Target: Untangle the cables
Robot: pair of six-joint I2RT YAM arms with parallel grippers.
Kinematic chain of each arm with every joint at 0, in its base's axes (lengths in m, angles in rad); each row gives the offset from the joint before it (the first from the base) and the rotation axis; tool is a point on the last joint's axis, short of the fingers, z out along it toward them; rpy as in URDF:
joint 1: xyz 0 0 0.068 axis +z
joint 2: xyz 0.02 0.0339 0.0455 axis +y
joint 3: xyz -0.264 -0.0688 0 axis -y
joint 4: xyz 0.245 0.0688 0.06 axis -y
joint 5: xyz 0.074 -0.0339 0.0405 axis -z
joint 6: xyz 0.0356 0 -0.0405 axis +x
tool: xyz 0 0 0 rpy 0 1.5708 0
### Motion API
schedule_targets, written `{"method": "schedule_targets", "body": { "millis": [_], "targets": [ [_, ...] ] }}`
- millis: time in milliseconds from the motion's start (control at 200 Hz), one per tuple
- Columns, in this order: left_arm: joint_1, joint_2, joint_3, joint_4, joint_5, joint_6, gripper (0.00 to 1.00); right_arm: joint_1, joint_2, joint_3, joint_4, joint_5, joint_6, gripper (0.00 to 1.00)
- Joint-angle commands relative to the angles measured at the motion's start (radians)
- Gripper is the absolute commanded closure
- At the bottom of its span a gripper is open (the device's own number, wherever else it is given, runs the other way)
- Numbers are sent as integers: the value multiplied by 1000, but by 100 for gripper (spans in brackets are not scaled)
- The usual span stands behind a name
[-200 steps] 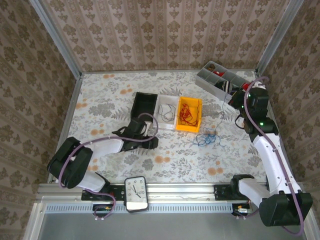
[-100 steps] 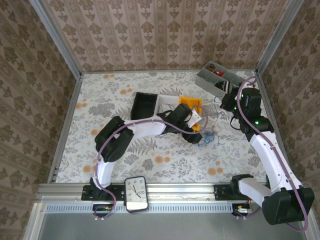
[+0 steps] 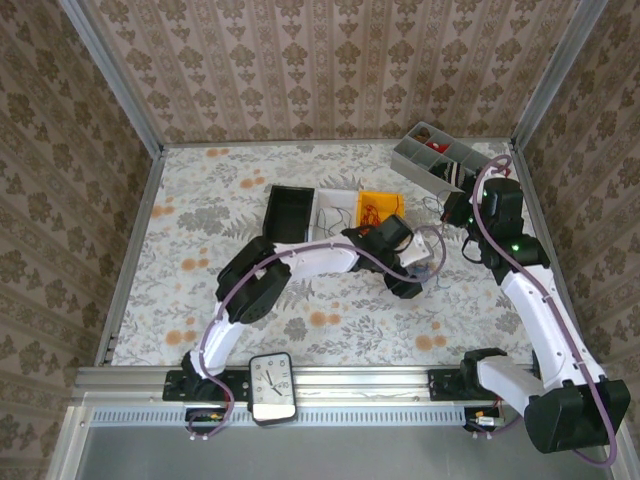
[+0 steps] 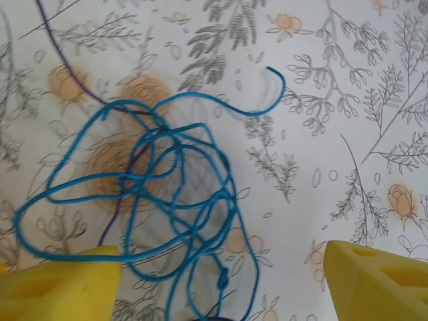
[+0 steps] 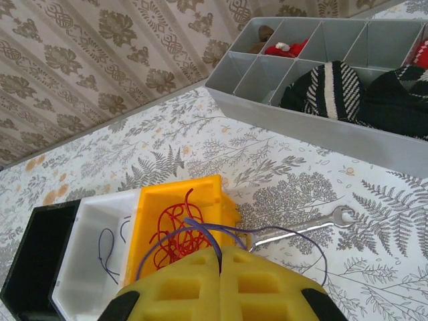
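Floral table [image 3: 200, 200], top view: your left claw [image 3: 418, 262] has swung across beside the orange bin [image 3: 380, 208], ready to grasp. Left wrist: blue cable [image 4: 221, 194] tangled between wider-parted jaws, sprawling left-right, free end pointing up-right. Right wrist: right claw [image 5: 219, 267] closed, apparently pinching the purple cable [image 5: 281, 235].

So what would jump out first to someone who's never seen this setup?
The blue cable grabs the eye first, a loose tangle on the flowered table right under the open left hand. Next come the yellow bin at mid-table with the red cable inside, and the shut right hand to the right of it, apparently pinching a thin dark cable.
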Motion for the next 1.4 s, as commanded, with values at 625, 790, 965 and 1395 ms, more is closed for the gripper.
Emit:
{"method": "schedule_targets", "body": {
  "millis": [625, 790, 965, 1395],
  "targets": [
    [-38, 149, 127, -42, -59, 105, 42, -22, -51, 10, -56, 12, -14, 100],
    [-29, 135, 129, -68, -93, 89, 88, -28, -53, 16, -58, 17, -12, 100],
    [9, -57, -39, 47, -115, -16, 100, -47, -36, 25, -58, 37, -4, 100],
    [200, -796, -913, 166, -282, -375, 100, -147, 53, 95, -51, 170, 41, 100]
  ]
}}
